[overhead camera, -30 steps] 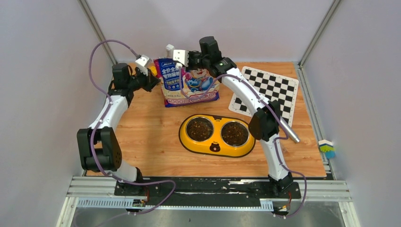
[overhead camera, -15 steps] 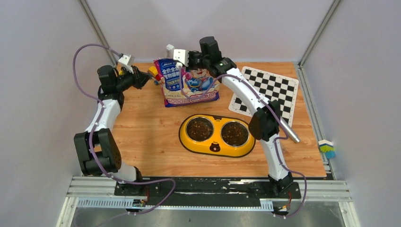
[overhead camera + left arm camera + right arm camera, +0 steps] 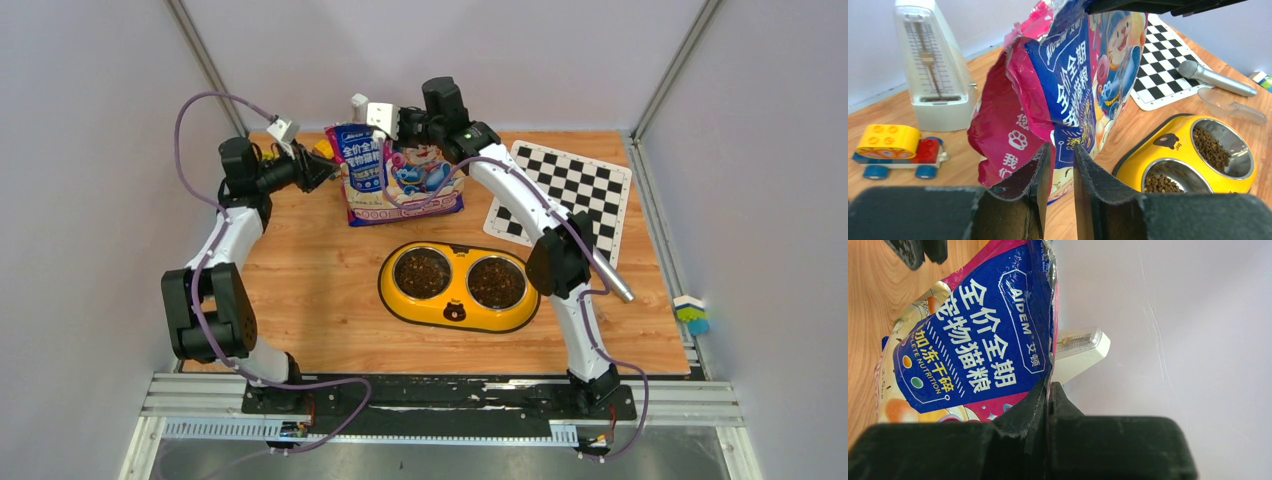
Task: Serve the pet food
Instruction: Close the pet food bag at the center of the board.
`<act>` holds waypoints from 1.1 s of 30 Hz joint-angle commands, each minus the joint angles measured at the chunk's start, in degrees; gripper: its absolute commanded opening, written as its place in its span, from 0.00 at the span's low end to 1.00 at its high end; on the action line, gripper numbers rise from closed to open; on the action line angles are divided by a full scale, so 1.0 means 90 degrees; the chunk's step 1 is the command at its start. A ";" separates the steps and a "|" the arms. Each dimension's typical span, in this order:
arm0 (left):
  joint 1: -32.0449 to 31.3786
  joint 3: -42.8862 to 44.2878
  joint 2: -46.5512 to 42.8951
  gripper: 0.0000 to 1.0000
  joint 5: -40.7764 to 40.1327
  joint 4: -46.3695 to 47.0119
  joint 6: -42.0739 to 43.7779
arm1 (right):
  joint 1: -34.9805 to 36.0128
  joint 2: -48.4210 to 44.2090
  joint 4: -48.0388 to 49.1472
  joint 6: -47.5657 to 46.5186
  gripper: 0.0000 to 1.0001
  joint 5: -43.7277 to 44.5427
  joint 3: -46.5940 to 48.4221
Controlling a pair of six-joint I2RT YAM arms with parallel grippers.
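Pet food (image 3: 1214,148) lay in both bowls of the feeder (image 3: 1130,167), serving seemingly done | right claw (image 3: 1048,390) clamped on bag (image 3: 973,355) | left claw (image 3: 1058,165) apart, bag ahead

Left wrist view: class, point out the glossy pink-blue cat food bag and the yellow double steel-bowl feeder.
glossy pink-blue cat food bag (image 3: 1068,80), left wrist view, on its blue front panel.
yellow double steel-bowl feeder (image 3: 1140,160), left wrist view, on its yellow plastic rim.

metronome (image 3: 1079,346): mostly behind cat food bag (image 3: 973,355) | toy car (image 3: 322,149): partly hidden
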 commanded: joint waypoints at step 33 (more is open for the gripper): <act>-0.0148 0.0552 0.1022 0.39 -0.0105 0.1135 -0.1093 | -0.0140 -0.0321 0.0154 0.0102 0.00 0.0194 0.0236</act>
